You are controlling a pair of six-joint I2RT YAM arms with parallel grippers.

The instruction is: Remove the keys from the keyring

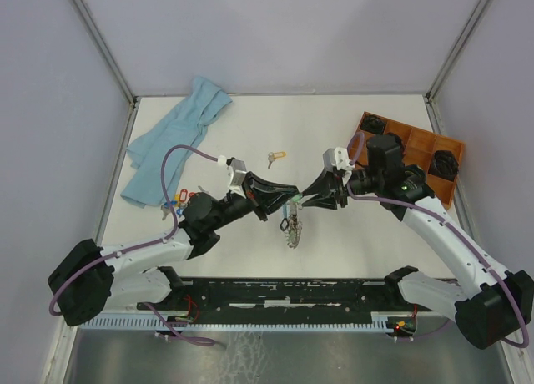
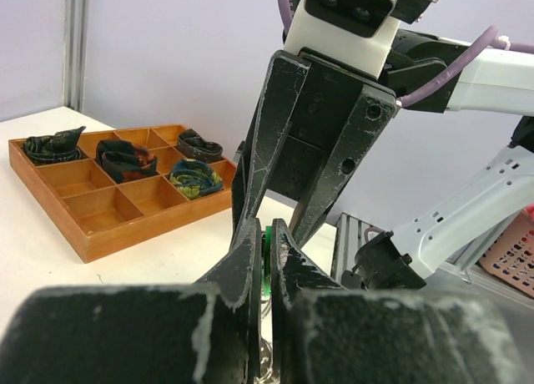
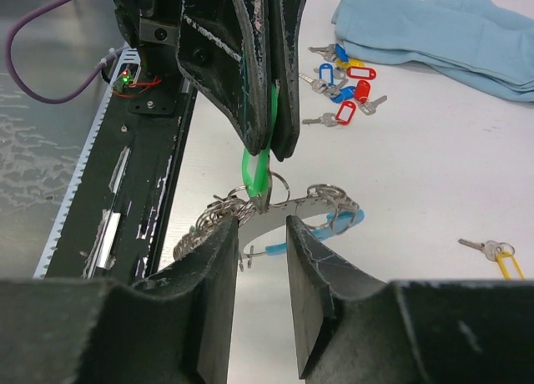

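Both arms reach inward and meet above the table's (image 3: 417, 175) middle. The left gripper (image 3: 269, 146) points sideways, its scuffed black fingers clenched on a flat green plastic tag (image 3: 255, 171). From the tag hangs the keyring (image 3: 321, 202), a floppy loop crowded with small silver keys (image 3: 209, 225), one curve sheathed in light blue; its lower part hangs clear of the table. The right gripper (image 3: 260, 227) faces it, jaws parted and holding nothing, the loop just beyond its tips.
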